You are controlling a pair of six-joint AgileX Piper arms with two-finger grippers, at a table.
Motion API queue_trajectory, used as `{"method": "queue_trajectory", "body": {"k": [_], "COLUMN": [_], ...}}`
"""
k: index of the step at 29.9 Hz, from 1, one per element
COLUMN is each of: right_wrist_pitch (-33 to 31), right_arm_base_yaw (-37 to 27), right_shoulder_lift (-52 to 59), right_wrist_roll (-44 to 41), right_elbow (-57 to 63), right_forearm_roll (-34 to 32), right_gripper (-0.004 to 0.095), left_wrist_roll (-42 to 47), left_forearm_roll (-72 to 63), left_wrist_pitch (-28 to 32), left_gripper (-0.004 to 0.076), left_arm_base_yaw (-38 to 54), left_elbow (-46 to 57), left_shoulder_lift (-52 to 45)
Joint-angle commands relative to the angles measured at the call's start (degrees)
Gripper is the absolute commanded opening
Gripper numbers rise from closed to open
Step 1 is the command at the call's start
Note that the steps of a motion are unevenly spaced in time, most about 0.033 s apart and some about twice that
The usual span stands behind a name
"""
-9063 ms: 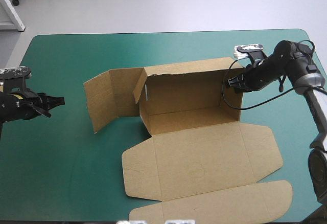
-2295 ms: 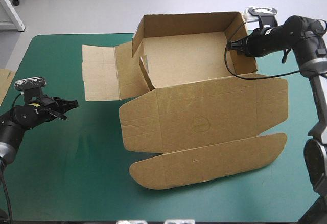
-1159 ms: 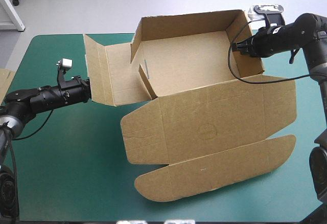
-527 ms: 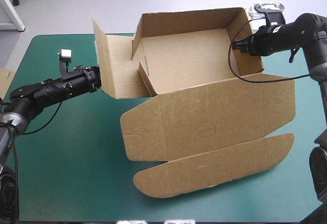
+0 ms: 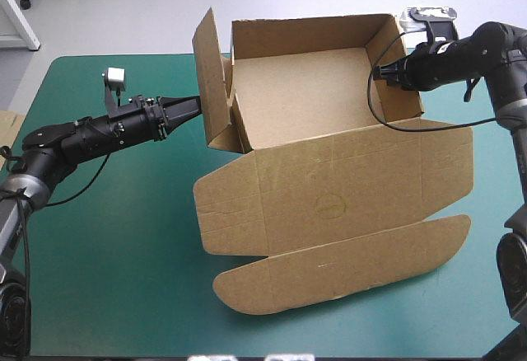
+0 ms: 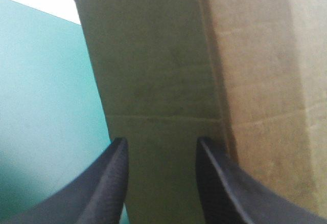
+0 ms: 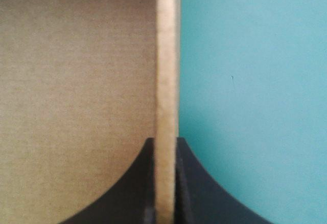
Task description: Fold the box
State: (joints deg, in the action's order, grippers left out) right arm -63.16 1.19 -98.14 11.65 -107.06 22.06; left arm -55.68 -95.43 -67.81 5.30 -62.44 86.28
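Open-tray brown cardboard box [image 5: 329, 204] is tilted over the far half of the teal-green table cover [image 5: 107, 254], lid flat toward the near edge. On its right wall the right gripper [image 5: 380, 72] pinches the board edge, fingers nearly together. At the upright left side flap [image 5: 212, 72] is the left gripper [image 5: 196, 105], fingers spread, tips at the flap.

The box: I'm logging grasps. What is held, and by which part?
The right end effector is shut on the box, gripping its right side wall at the upper edge. The left end effector is open at the left flap, holding nothing.
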Motion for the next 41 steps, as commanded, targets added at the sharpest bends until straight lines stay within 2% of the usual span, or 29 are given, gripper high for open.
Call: {"method": "queue_trajectory", "body": {"k": [1,6,17,27,33,37,41], "right_wrist_pitch": [3.3,3.3,3.3,2.5,0.6,0.3,0.2], "right_arm_base_yaw": [-0.4,-0.4,-0.4,-0.4,-0.4,-0.4,-0.4], "right_shoulder_lift": [2.7,2.7,2.7,2.7,2.7,2.7,2.7], "right_wrist_roll": [-0.5,-0.6,-0.5,-0.5,-1.3,-1.3,-1.4], "right_elbow": [-1.7,-1.7,-1.7,-1.7,-1.7,-1.7,-1.7], "right_forearm_roll": [2.4,2.4,2.4,2.1,0.3,-0.2,-0.2], "right_gripper": [-0.0002,-0.0002,-0.0002,-0.0002,-0.0001,-0.0001,-0.0001], "left_wrist_roll": [1.9,3.3,3.4,5.0,6.2,7.7,13.3], "left_forearm_roll": [-9.4,-9.4,-9.4,-8.7,-0.1,4.6,18.4], "left_wrist_pitch": [-6.7,-6.7,-4.1,-2.5,0.0,3.2,7.6], "left_gripper": [0.0344,0.0377,0.0376,0.0386,0.048,0.0484,0.0484], "left_arm_base_yaw": [-0.3,-1.4,-6.7,-10.0,-10.2,-12.0,-15.2], "left_elbow": [-2.0,-2.0,-9.4,-9.9,-12.5,-16.4,-21.9], "left_shoulder_lift": [-1.8,-1.8,-1.6,2.1,2.1,2.1,2.4]}}
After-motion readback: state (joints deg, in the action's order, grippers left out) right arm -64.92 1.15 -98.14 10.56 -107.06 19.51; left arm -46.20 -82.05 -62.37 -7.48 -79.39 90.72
